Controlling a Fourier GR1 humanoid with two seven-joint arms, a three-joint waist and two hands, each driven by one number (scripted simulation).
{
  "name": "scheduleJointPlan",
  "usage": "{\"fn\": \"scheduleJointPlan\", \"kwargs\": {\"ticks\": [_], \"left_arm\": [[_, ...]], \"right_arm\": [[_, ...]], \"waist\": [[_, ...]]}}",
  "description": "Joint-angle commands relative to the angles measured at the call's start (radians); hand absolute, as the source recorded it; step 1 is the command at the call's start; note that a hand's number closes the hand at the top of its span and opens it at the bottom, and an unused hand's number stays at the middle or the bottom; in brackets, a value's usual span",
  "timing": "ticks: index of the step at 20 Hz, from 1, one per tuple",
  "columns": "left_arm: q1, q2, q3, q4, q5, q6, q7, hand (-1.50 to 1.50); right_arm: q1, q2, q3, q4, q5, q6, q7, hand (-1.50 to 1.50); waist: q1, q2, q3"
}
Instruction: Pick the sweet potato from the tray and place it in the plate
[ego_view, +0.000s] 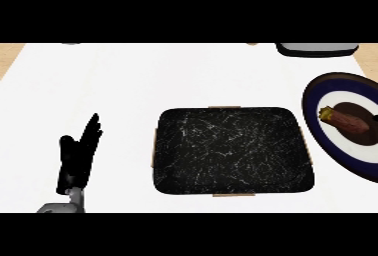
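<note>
The brown sweet potato (348, 120) lies on the round plate (319, 135) with a dark blue rim at the right edge of the head view. The black marbled square tray (232, 150) sits in the middle of the counter with nothing on it. My left hand (76, 160) stands at the lower left, fingers straight and pointing up, well left of the tray and touching nothing. No right hand shows anywhere in the view.
A grey and dark object (317, 48) sits at the counter's far right edge. The white counter (111, 85) stretches wide to the left and behind the tray. Wood strips show at the far corners.
</note>
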Motion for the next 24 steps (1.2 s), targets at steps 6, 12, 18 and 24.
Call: {"fn": "scheduleJointPlan", "kwargs": {"ticks": [6, 12, 18, 24], "left_arm": [[0.007, -0.002, 0.005, -0.031, -0.011, -0.014, 0.013, 0.00], [-0.071, 0.004, 0.058, 0.096, 0.007, -0.054, -0.033, 0.00], [-0.021, -0.014, 0.044, 0.002, -0.005, -0.049, 0.023, 0.00], [0.050, -0.003, 0.042, -0.054, -0.004, -0.076, -0.012, 0.00]], "right_arm": [[0.147, -0.029, -0.067, 0.057, -0.169, 0.134, -0.195, -1.50], [0.155, -0.017, -0.003, 0.023, -0.186, 0.110, -0.225, -1.50], [0.150, -0.066, 0.020, 0.173, -0.171, 0.044, -0.325, -1.50], [0.132, -0.049, 0.058, 0.108, -0.143, -0.066, -0.206, -1.50]], "waist": [[0.014, 0.005, 0.000], [0.011, 0.005, -0.001], [0.015, 0.005, -0.001], [0.016, 0.004, -0.001]]}}
